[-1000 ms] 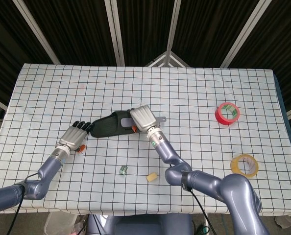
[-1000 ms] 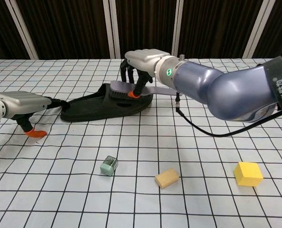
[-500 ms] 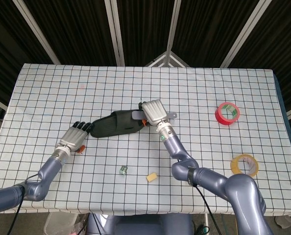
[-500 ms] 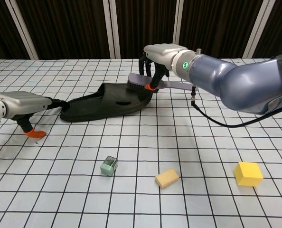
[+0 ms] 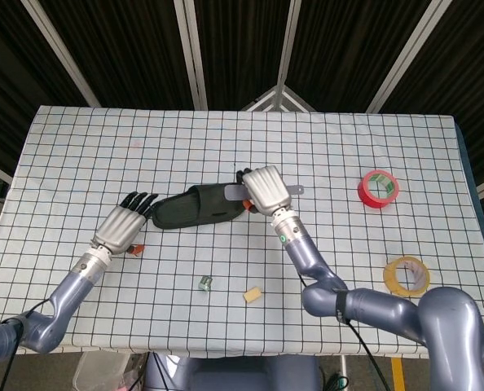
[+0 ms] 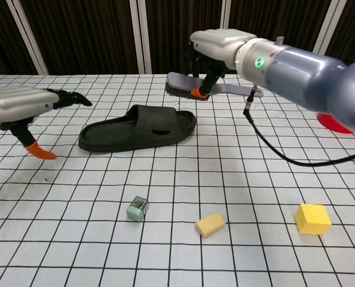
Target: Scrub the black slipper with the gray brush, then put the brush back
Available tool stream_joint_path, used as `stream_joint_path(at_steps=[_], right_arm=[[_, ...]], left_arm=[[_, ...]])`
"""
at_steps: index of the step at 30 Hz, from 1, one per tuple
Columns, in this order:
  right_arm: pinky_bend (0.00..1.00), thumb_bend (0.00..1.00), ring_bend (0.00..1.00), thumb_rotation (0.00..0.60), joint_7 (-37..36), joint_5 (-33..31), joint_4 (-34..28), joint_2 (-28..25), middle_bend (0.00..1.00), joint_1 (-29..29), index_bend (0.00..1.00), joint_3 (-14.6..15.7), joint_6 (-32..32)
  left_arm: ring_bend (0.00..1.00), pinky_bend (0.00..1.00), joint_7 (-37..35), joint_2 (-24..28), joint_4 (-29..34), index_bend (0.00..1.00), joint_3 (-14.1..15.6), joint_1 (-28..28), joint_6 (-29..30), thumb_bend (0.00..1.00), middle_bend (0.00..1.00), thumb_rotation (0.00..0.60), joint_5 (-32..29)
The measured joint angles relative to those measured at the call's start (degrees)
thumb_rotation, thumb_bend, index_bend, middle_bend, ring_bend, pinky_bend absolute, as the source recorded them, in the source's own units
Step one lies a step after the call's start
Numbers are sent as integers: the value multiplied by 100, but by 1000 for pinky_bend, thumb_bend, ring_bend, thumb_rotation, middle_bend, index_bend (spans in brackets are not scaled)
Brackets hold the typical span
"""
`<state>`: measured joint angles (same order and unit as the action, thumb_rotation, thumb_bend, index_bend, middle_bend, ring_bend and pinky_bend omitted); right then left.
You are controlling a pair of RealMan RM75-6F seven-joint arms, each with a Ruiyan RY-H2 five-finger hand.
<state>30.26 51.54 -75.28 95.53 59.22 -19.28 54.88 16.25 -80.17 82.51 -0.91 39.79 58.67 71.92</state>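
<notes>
A: What had changed in the half-second before this moment?

B: The right hand (image 6: 216,51), fingers curled around the gray long-handled plastic brush (image 6: 189,86), had lifted the brush clear of the black rubber slide slipper (image 6: 138,127); a second earlier the bristles rested on the slipper's strap. The left hand (image 6: 22,107), fingers spread and holding nothing, had risen off the slipper's heel end. The slipper lay near the middle of the checked-cloth bench (image 5: 87,138). Scrubbing appeared finished, with the brush's return still to come.

A: What did each view add?

B: The chest view showed air between bristles and slipper, and a yellow foam block (image 6: 312,218) toward the bench's right front. The head view alone showed the whole red tape roll (image 5: 378,188) and the yellow tape roll (image 5: 407,275) along the right edge.
</notes>
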Motion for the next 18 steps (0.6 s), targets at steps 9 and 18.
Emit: stream_joint_path(at_steps=[9,18], right_arm=[[585,636,577,600,673,-463,-1229,-1079,647,-913,776,669,641],[585,636,577,600,487,-254,-1150,-1139,647,-1387,776,1234,651]], left_arm=[[0,18,-355,963,989,0,360,-1312,1972,112,0,599,840],[0,18,-776,1101,966,0,746,-2446,3040,105,0,599,1228]])
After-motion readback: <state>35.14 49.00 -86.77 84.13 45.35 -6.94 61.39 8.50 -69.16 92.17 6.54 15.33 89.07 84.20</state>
